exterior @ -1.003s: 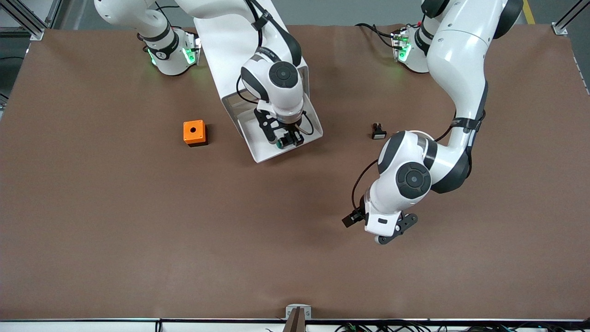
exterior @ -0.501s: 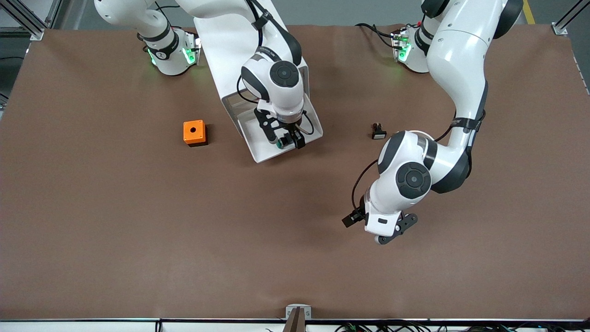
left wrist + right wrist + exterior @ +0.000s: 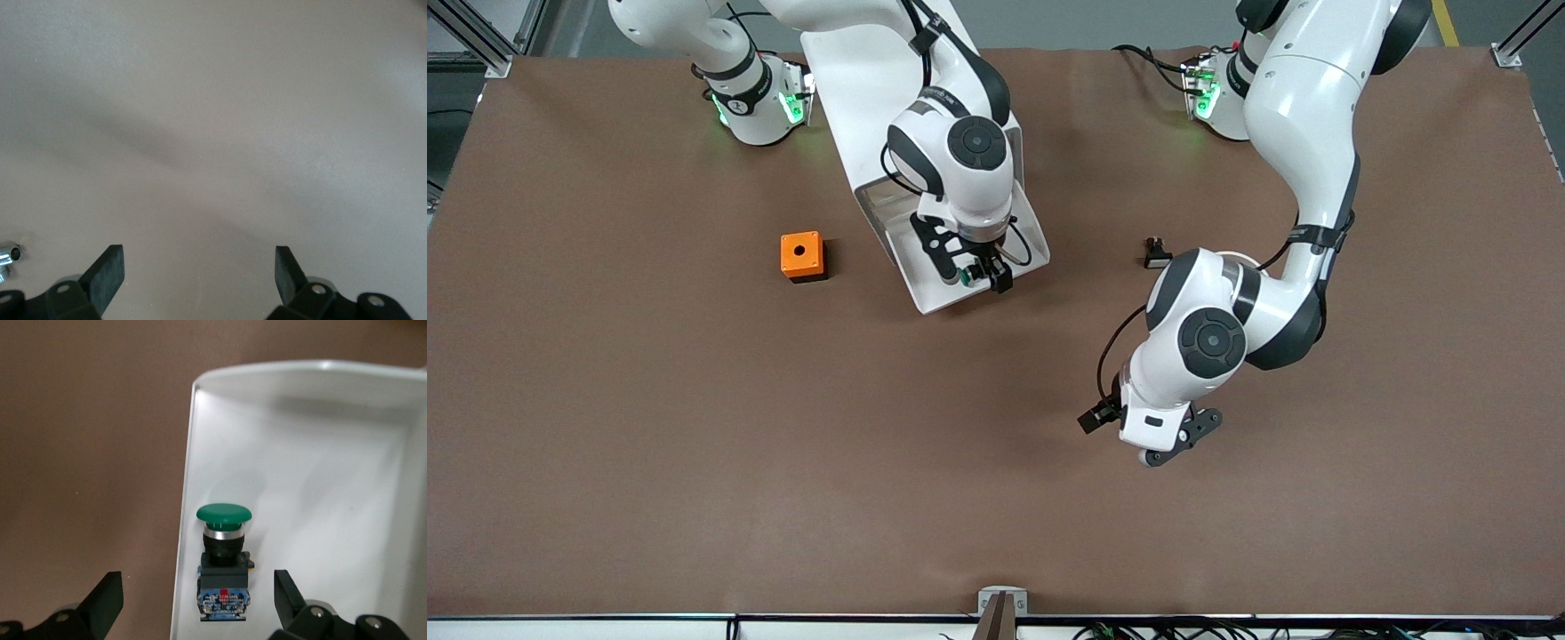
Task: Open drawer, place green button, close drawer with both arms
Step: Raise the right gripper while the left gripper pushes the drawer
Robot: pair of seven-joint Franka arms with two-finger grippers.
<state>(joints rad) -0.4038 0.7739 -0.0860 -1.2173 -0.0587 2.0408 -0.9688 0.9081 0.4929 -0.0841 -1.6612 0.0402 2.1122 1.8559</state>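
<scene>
The drawer [image 3: 935, 300] stands pulled out of the white cabinet [image 3: 871, 89], and its white floor fills the right part of the right wrist view [image 3: 320, 453]. The button [image 3: 224, 553], with its green cap and black body, lies on its side in the drawer close to one side wall. It shows as a green speck under the hand in the front view [image 3: 964, 278]. My right gripper [image 3: 974, 276] [image 3: 197, 581] hovers over the button, open, with its fingers clear of it on both sides. My left gripper [image 3: 1176, 438] [image 3: 199, 257] is open and empty over bare table.
An orange cube with a round hole [image 3: 802, 255] sits on the table beside the drawer, toward the right arm's end. A black piece with a white cap [image 3: 1158, 253] lies by the left arm's elbow. The brown table [image 3: 783, 462] spreads wide nearer the front camera.
The right hand has shifted slightly over the drawer. The left arm and its gripper have moved a little toward the right arm's end of the table.
</scene>
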